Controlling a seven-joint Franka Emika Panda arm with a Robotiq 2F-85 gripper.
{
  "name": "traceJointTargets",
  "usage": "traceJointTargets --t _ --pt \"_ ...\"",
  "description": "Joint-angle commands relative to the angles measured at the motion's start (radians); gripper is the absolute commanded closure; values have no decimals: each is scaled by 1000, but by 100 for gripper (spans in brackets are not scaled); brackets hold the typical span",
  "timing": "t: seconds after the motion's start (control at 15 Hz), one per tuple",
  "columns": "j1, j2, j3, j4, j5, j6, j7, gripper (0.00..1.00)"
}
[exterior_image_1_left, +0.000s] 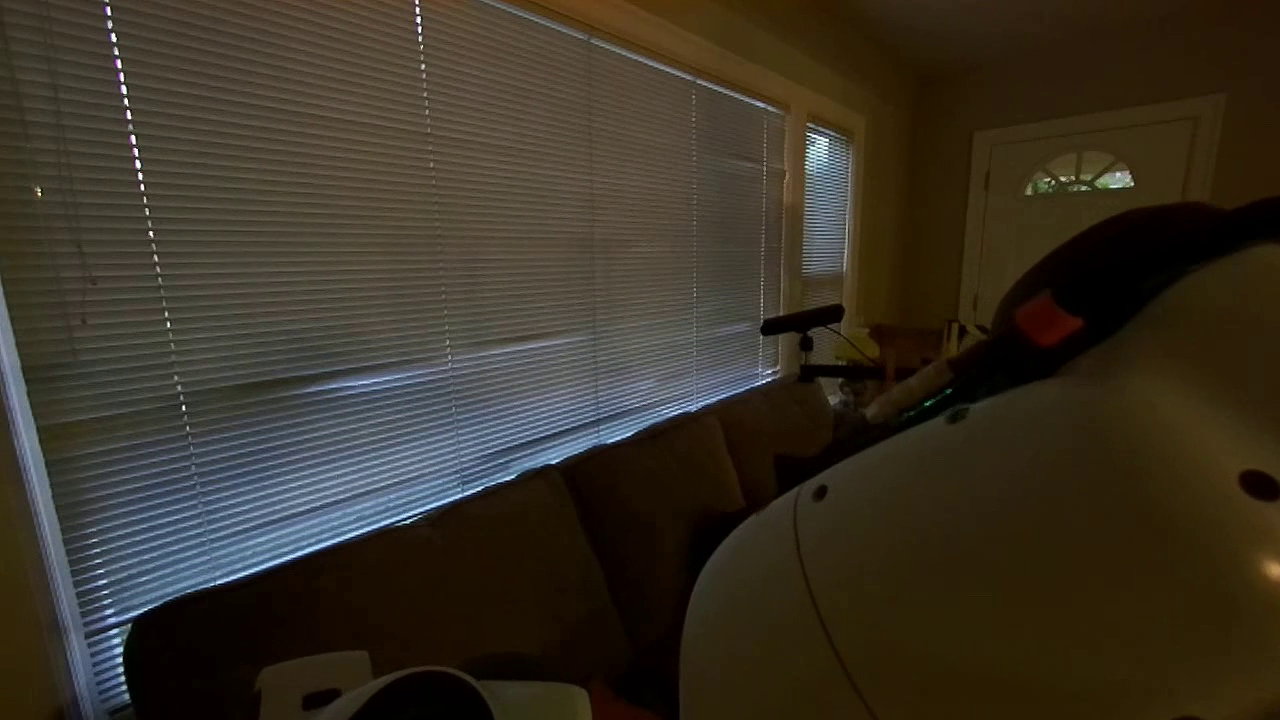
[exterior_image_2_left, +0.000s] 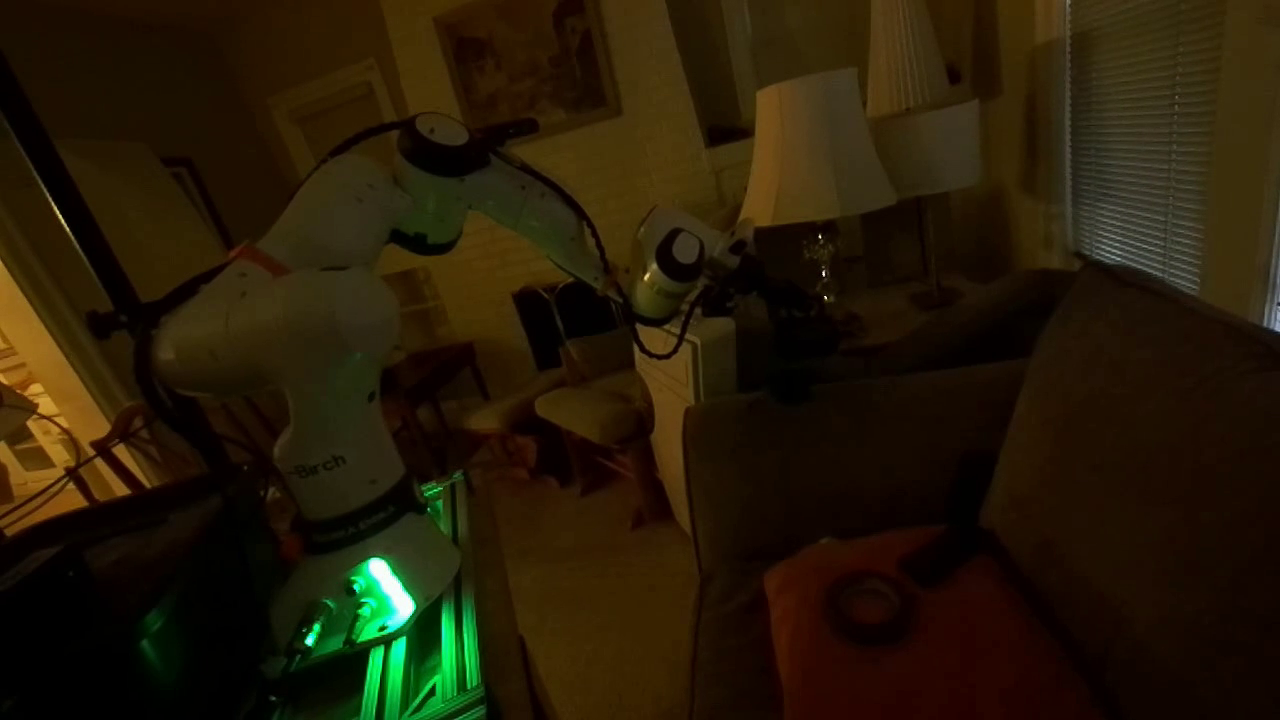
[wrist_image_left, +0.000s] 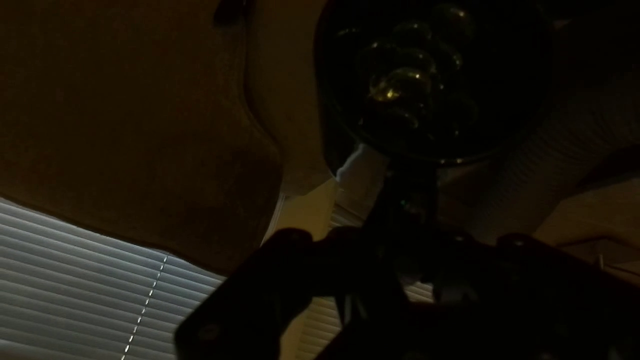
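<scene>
The tool (wrist_image_left: 411, 192) has its jaws closed together. In the wrist view, a dark round thing (wrist_image_left: 435, 100) with shiny glints is just at their tips; whether it is gripped, one cannot tell.

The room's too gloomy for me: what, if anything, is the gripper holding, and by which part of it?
Apparently a dark round object, held by its edge between the closed fingers; too dark to identify further.
</scene>
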Motion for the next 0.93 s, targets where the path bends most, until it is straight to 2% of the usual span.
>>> traceJointTargets --t 0.0,0.73,0.8,0.87 --pt "32 25 -35 0 32 3 -4 98" --pt "32 88 -35 54 43 24 5 98" --pt "20 86 -20 65 50 27 6 98" --pt "-19 57 35 76 63 55 0 98"
